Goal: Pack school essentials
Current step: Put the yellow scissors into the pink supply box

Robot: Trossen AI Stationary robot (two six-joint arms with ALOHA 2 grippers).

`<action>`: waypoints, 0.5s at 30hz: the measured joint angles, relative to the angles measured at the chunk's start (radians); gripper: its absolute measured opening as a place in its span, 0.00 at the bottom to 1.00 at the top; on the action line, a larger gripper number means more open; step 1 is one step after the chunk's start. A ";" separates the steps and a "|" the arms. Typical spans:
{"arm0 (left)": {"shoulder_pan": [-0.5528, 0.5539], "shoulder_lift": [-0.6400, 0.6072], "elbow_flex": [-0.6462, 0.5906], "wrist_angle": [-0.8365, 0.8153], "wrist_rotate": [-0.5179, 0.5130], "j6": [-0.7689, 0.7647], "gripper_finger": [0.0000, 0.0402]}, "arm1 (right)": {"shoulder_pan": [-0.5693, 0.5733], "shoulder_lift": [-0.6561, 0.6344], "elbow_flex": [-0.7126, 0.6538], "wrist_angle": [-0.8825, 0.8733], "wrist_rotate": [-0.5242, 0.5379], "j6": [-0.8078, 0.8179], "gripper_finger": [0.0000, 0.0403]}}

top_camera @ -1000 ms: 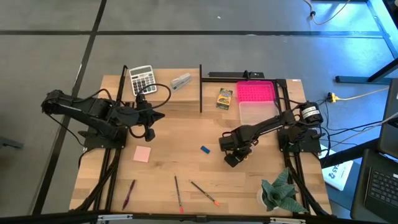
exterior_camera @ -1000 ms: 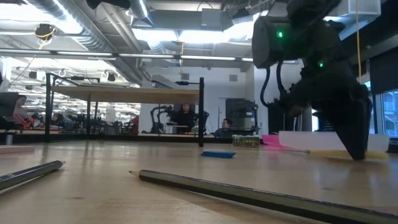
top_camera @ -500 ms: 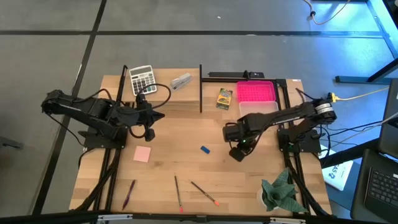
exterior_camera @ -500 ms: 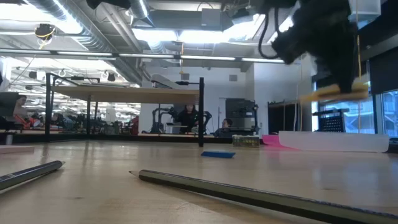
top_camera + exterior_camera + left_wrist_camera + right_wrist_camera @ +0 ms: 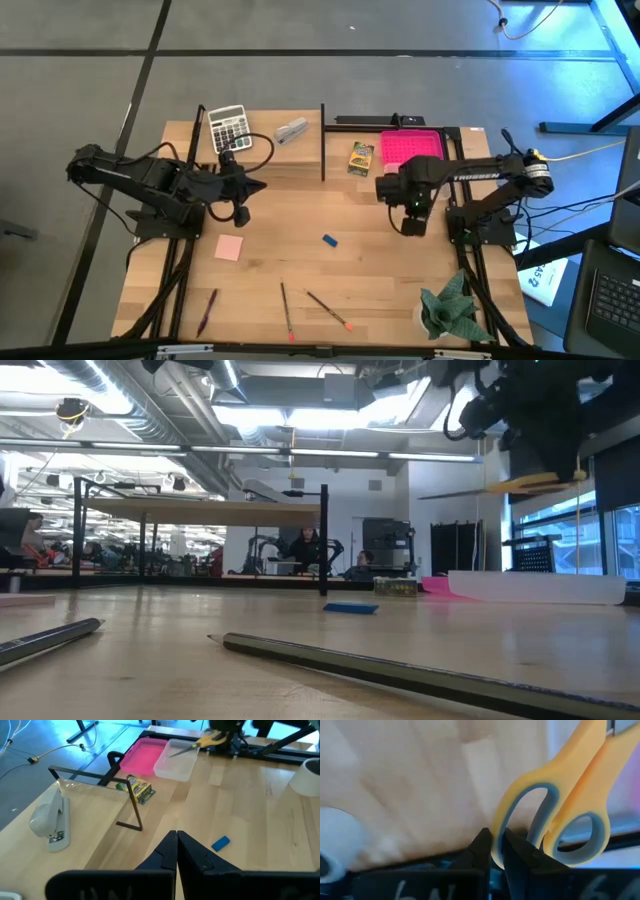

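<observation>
My right gripper [image 5: 411, 215] hangs over the table's right middle, pointing down, shut on yellow-handled scissors [image 5: 528, 484]. Their blades [image 5: 176, 752] reach out over the clear lid [image 5: 408, 180] beside the pink case [image 5: 412, 148]. The crayon box [image 5: 361, 158] lies left of the case. The blue eraser [image 5: 329, 240] and pink note pad [image 5: 229, 247] lie flat mid-table. Two pencils [image 5: 287, 310] [image 5: 327, 311] and a pen [image 5: 208, 312] lie near the front edge. My left gripper [image 5: 176, 845] waits shut above the table's left. My right gripper pinches the rim of one handle loop [image 5: 498, 840] of the scissors between its two fingers. One finger [image 5: 481, 846] is outside the loop and the other [image 5: 522, 854] stands at its hole. The fingers come from above. The scissors hang clear of the table, roughly level.
A calculator [image 5: 228, 127] and a grey stapler [image 5: 291, 130] lie at the far left. A black upright frame [image 5: 322, 140] stands at the far middle. A green plant in a white pot sits at the near right.
My right gripper has risen from the table with the scissors and has gone toward the far right, toward the pink case, rolling its wrist. The scissors, flat on the table before, are now lifted clear.
</observation>
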 joint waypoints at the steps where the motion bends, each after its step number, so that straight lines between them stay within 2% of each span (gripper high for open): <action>1: 0.000 0.000 0.000 0.007 0.000 0.000 0.00 | -0.018 -0.002 0.000 -0.011 0.019 -0.044 0.09; 5: 0.000 0.000 0.000 0.031 0.000 0.000 0.00 | -0.092 -0.014 -0.009 -0.004 0.042 -0.181 0.09; 15: 0.006 0.000 0.000 0.043 -0.006 0.001 0.00 | -0.271 -0.151 -0.190 0.025 0.093 -0.319 0.10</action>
